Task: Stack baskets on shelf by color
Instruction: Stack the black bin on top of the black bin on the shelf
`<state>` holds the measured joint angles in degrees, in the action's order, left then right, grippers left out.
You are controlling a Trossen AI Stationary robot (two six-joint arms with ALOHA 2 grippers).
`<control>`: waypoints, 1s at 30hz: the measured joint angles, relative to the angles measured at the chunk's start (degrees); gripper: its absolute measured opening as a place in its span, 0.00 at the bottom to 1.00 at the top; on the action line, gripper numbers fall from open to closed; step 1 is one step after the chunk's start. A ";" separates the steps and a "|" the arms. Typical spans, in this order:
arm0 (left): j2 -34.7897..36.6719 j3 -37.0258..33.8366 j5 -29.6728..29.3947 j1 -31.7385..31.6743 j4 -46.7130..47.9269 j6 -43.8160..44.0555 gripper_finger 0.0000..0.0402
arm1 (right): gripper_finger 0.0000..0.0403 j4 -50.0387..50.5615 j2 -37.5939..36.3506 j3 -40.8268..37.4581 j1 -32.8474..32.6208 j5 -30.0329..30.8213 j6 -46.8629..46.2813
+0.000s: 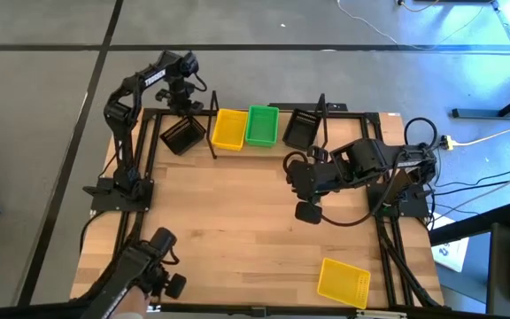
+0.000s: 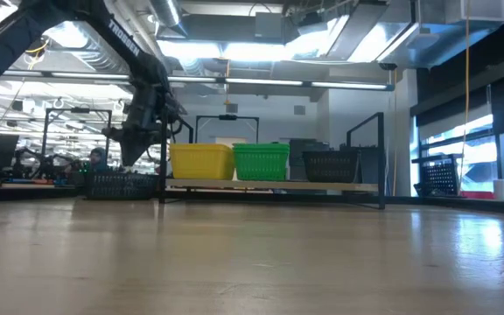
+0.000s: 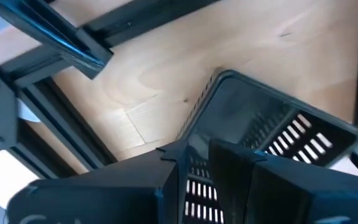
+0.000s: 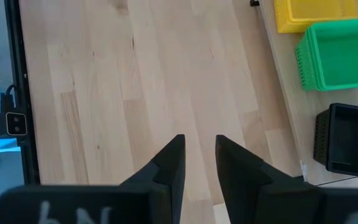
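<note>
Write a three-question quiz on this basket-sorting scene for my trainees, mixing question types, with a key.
1. True or false: the green basket sits between a yellow basket and a black basket on the shelf.
2. Which end effector is above the black basket off the shelf? A left B right
3. Fill in: the basket near the table's front edge is ____.
Key: 1 true; 2 A; 3 yellow.

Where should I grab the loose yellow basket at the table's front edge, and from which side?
Take the yellow basket by one long rim wall, coming straight down from above. It lies open side up and turned askew to the table edges, with nothing beside it, so rotate the right gripper, the nearer one, to match before pinching the thin wall.
</note>
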<state>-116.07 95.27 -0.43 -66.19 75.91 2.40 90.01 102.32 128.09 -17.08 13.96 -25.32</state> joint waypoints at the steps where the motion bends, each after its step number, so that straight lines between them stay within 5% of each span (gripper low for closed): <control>1: 0.00 -0.81 0.01 -0.05 -0.10 0.14 0.14 | 0.22 0.01 0.00 0.00 0.00 0.02 -0.02; 10: 0.00 -9.24 -1.75 -0.29 -5.03 -1.50 0.14 | 0.22 0.01 0.00 0.00 0.03 0.02 -0.10; 22: 0.00 -10.00 -2.57 0.02 -6.38 -3.29 0.14 | 0.22 0.01 0.00 0.01 0.04 0.02 -0.01; 30: 1.25 -9.98 -11.61 1.99 -6.42 -5.99 0.14 | 0.22 0.01 0.00 0.02 0.14 0.02 0.06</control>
<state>-114.82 85.30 -12.04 -64.20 69.49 -3.60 90.02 102.32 128.11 -16.94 13.98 -25.27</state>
